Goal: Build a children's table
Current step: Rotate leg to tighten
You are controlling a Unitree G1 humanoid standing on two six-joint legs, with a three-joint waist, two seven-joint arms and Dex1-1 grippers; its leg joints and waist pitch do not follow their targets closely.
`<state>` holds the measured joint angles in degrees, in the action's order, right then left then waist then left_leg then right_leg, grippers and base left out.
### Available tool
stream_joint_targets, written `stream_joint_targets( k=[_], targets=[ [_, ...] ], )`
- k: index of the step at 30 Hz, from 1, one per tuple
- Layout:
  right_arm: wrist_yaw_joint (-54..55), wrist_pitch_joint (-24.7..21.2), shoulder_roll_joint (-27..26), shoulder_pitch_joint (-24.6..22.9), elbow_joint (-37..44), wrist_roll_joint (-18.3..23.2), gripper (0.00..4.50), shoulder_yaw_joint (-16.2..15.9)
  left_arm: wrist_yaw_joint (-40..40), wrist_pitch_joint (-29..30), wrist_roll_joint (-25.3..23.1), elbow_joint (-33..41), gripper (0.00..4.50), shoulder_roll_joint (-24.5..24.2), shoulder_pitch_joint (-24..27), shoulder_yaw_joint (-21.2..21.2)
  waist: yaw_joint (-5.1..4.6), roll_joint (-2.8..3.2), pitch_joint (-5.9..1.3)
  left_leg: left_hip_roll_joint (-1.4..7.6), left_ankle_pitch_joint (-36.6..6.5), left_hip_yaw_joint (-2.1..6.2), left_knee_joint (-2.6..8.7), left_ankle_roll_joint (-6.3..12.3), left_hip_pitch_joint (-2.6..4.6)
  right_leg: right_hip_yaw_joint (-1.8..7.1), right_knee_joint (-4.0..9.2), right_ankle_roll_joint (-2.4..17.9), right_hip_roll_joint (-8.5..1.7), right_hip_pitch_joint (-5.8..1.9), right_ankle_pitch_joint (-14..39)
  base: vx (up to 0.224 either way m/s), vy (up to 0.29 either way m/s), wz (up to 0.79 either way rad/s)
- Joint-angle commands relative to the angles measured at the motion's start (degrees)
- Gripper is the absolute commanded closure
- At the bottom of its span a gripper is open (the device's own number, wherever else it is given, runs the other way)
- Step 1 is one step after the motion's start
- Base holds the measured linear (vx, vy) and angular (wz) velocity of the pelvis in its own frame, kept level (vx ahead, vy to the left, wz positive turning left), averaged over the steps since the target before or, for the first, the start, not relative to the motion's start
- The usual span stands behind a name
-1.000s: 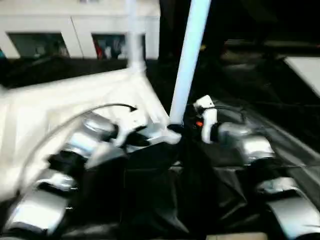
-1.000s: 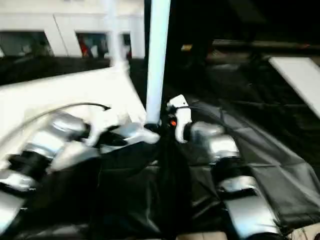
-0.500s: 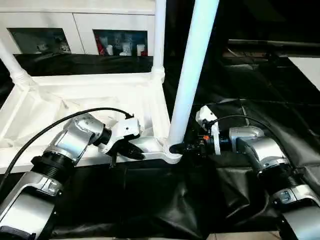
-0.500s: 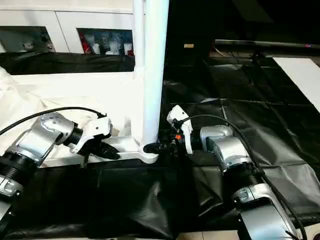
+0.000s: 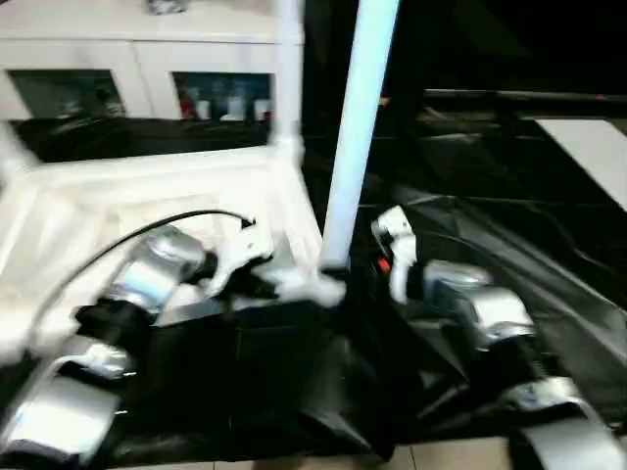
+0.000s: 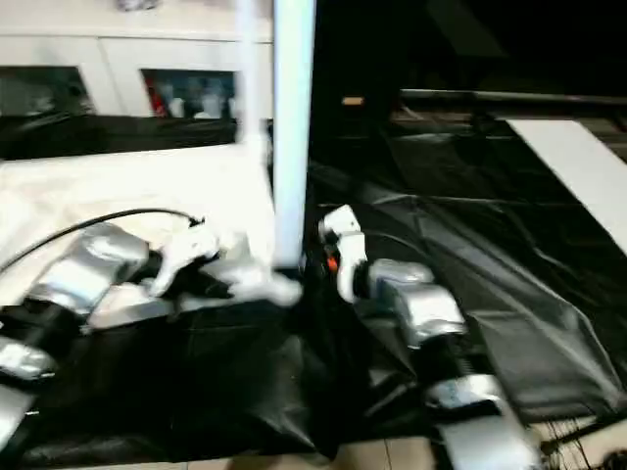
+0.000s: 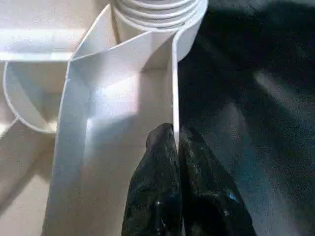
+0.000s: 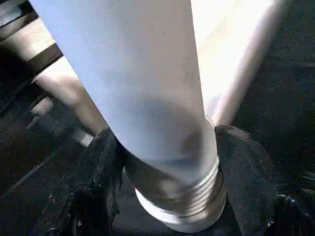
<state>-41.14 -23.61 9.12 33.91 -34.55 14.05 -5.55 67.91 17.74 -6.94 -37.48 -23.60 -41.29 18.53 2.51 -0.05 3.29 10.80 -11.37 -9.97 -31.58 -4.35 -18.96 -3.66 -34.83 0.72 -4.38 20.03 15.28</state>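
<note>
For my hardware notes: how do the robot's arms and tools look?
Both forearms are shiny silver segments with black joints. Each wrist carries a white housing; the right one shows an orange mark. A black cable arcs over the left arm. The left tool and right tool have two black fingers each.

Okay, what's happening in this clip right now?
A two-armed robot is assembling a white children's table that lies upside down on a black-covered bench. Its left hand is shut on the tabletop's thin edge wall near a corner. Its right hand grips the base of an upright leg standing in that corner socket.
</note>
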Motion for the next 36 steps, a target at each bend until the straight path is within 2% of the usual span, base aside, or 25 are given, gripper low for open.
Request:
stream_joint_targets(
  k=[1,2,3,6,7,9,12,14,18,19,21,23,26,27,28,31,33,34,36],
  targets=[
    [14.5,-6.2,-0.7,-3.5,-12.6,-4.1,1.98,0.9,1.2,2.1,1.4,0.4,4.5,4.9,0.1,2.9,-0.06,0.77,-0.3,3.22,-23.2,2.04,5.28,-2.73,0.2,3.71,6.84,7.7,-5.3,0.72,28.9,0.0,0.0,0.0],
    [16.1,-5.9,-1.3,-3.3,-13.1,-3.9,1.98,1.5,0.4,2.6,1.2,0.1,4.5,5.6,-0.1,2.9,-0.11,0.81,-0.3,3.2,-23.4,2.0,5.28,-2.72,0.27,3.74,6.91,7.7,-5.28,0.88,28.7,0.0,0.0,0.0],
    [21.0,-4.6,-3.1,-2.5,-15.1,-3.2,1.98,3.4,-2.5,4.3,0.5,-0.7,4.5,7.7,-0.6,2.8,-0.31,0.86,-0.16,3.1,-24.8,2.03,5.28,-2.92,0.49,3.79,7.04,7.4,-5.18,1.23,29.6,0.0,0.0,0.0],
    [29.6,-1.9,-6.4,-0.6,-18.9,-1.5,1.98,6.9,-8.8,8.3,0.0,-2.3,4.5,12.6,-1.9,2.0,-0.56,0.82,-0.17,2.95,-25.7,2.17,5.29,-3.0,0.54,3.74,7.28,6.6,-5.22,1.35,30.6,0.0,0.0,0.0],
    [33.5,-0.5,-8.3,0.7,-20.9,-0.7,1.98,8.7,-12.5,9.8,0.0,-3.2,4.5,15.8,-2.6,1.4,-0.49,0.79,-0.25,2.97,-25.7,2.25,5.34,-2.94,0.58,3.63,7.31,6.4,-5.18,1.25,30.3,0.0,0.0,0.0],
    [36.9,1.0,-9.4,1.8,-22.7,-0.9,1.98,9.7,-15.4,10.4,-0.2,-4.0,4.5,17.9,-3.2,0.9,-0.43,0.84,-0.36,2.97,-26.0,2.15,5.41,-3.06,0.78,3.61,7.37,6.5,-4.97,1.52,28.3,0.0,0.0,0.0],
    [39.0,1.6,-10.1,2.9,-24.2,-1.5,1.98,10.1,-17.6,10.3,-1.5,-4.7,4.5,18.7,-3.7,1.4,-0.53,0.91,-0.57,2.89,-25.8,2.11,5.59,-2.84,0.35,3.52,7.21,6.6,-4.72,1.25,24.6,0.0,0.0,0.0],
    [39.2,1.4,-10.3,3.2,-24.3,-1.8,1.98,10.2,-18.1,10.4,-1.6,-4.8,4.5,18.9,-3.7,1.3,-0.51,0.86,-0.51,2.82,-26.2,1.96,5.57,-2.62,0.43,3.67,7.28,6.6,-4.66,1.4,23.8,0.0,0.0,0.0],
    [40.1,1.6,-11.1,4.4,-25.4,-2.1,1.98,10.5,-18.1,10.4,-1.9,-5.2,4.5,18.3,-3.9,0.8,-0.58,0.59,-0.34,2.72,-28.2,2.29,5.74,-2.19,0.37,3.78,7.81,4.6,-4.98,1.7,29.8,0.0,0.0,0.0],
    [40.4,2.0,-11.2,4.7,-26.1,-2.0,1.98,10.7,-18.4,10.4,-2.1,-5.5,4.5,18.2,-4.0,0.6,-0.58,0.33,-0.47,2.72,-28.1,2.31,5.71,-1.97,0.43,3.86,7.99,4.1,-5.05,1.75,30.8,0.0,0.0,0.0],
    [39.5,4.1,-11.5,5.3,-27.0,-1.5,1.98,11.3,-18.6,10.3,-2.2,-5.8,4.5,18.1,-4.1,0.4,-0.6,0.5,-0.42,2.72,-28.1,2.39,5.8,-1.85,0.44,3.85,8.14,3.8,-5.17,1.92,31.7,0.0,0.0,0.0],
    [38.7,5.4,-11.6,5.5,-27.4,-1.2,1.98,11.4,-18.8,10.2,-2.2,-5.9,4.5,18.1,-4.2,0.3,-0.6,0.27,-0.7,2.76,-27.9,2.51,5.98,-1.81,0.36,3.71,8.24,3.5,-5.14,1.6,31.6,0.0,0.0,0.0],
    [37.2,7.3,-11.7,6.2,-28.0,-0.8,1.98,11.7,-19.1,9.8,-2.2,-6.2,4.5,17.7,-4.2,0.1,-0.54,0.32,-0.77,2.91,-26.0,2.33,6.13,-1.55,0.25,3.82,8.09,4.6,-5.03,1.63,27.6,0.0,0.0,0.0],
    [37.2,7.4,-11.8,6.4,-28.0,-0.4,1.63,12.0,-19.1,9.7,-2.2,-6.3,4.5,17.6,-4.1,0.0,-0.55,0.28,-0.74,2.91,-26.3,2.26,6.13,-1.58,0.27,3.88,8.04,5.0,-4.99,1.66,27.1,0.0,0.0,0.0],
    [35.9,7.9,-11.7,6.7,-28.0,-0.9,1.63,12.0,-19.0,9.7,-2.3,-6.2,4.5,17.4,-4.1,-0.1,-0.54,0.27,-0.72,2.91,-26.4,2.26,6.13,-1.57,0.25,3.9,8.03,5.2,-5.01,1.66,26.9,0.0,0.0,0.0],
    [34.6,8.3,-11.7,6.9,-27.4,-1.0,1.26,11.9,-19.2,9.3,-2.3,-6.4,4.5,17.2,-4.0,-0.4,-0.51,0.34,-0.94,2.94,-25.5,2.15,6.07,-1.39,0.15,4.0,7.85,5.9,-5.01,1.5,25.2,0.0,0.0,0.0],
    [33.3,9.0,-11.4,7.4,-27.3,-0.9,1.12,11.9,-19.2,8.8,-2.5,-6.7,4.5,16.9,-4.1,-0.7,-0.2,0.22,-1.45,3.03,-21.8,1.67,5.76,-1.01,0.29,4.24,7.41,7.5,-4.85,1.32,18.6,0.0,0.0,0.0],
    [32.9,9.3,-11.4,7.6,-27.3,-0.9,1.02,11.9,-19.1,8.7,-2.5,-6.9,4.5,16.8,-4.2,-0.7,0.17,0.12,-1.67,3.05,-17.4,0.98,5.45,-0.14,0.11,4.28,6.61,9.8,-4.42,1.01,10.9,0.0,0.0,0.0],
    [32.0,10.3,-10.9,8.1,-27.0,-1.0,0.81,11.8,-18.9,8.5,-2.6,-7.1,4.5,16.5,-4.4,-0.9,0.22,0.1,-1.53,3.05,-17.6,0.64,5.49,0.24,0.15,4.27,6.6,10.6,-4.17,1.14,10.6,0.0,0.0,0.0]
  ],
)
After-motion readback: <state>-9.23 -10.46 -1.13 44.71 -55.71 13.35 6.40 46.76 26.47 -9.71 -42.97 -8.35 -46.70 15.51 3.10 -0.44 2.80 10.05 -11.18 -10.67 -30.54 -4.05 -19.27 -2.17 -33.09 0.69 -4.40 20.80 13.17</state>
